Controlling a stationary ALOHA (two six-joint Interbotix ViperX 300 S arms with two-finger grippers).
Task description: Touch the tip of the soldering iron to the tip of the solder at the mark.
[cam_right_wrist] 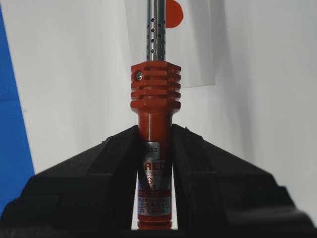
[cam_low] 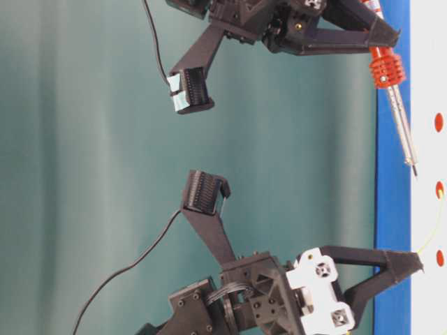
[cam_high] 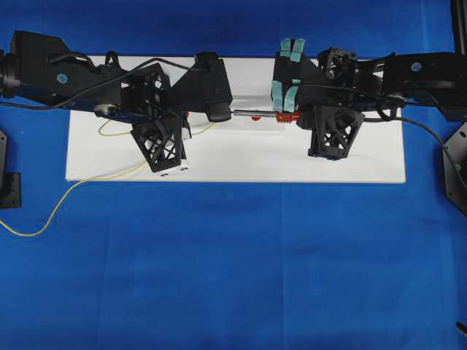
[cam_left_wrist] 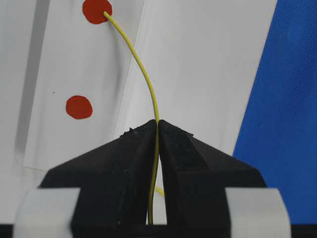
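My left gripper [cam_left_wrist: 158, 124] is shut on the solder [cam_left_wrist: 148, 84], a thin yellow wire. The wire curves up from the jaws and its tip lies on a red mark [cam_left_wrist: 94, 9] on the white board. My right gripper [cam_right_wrist: 155, 131] is shut on the red-orange handle of the soldering iron [cam_right_wrist: 154, 94]. Its perforated silver shaft points away over the board, and the tip is out of the right wrist view. In the table-level view the iron's dark tip [cam_low: 414, 166] hangs just short of the middle mark [cam_low: 439, 190], where the solder [cam_low: 436, 222] ends. Overhead, the iron [cam_high: 255, 114] lies between both grippers.
The white board [cam_high: 350, 160] lies on blue cloth and carries three red dots in a row, one of which is a second dot [cam_left_wrist: 79, 107] beside the solder. The solder's slack [cam_high: 109, 175] trails off the board's left front onto the cloth. A black cord [cam_high: 430, 135] runs at the right.
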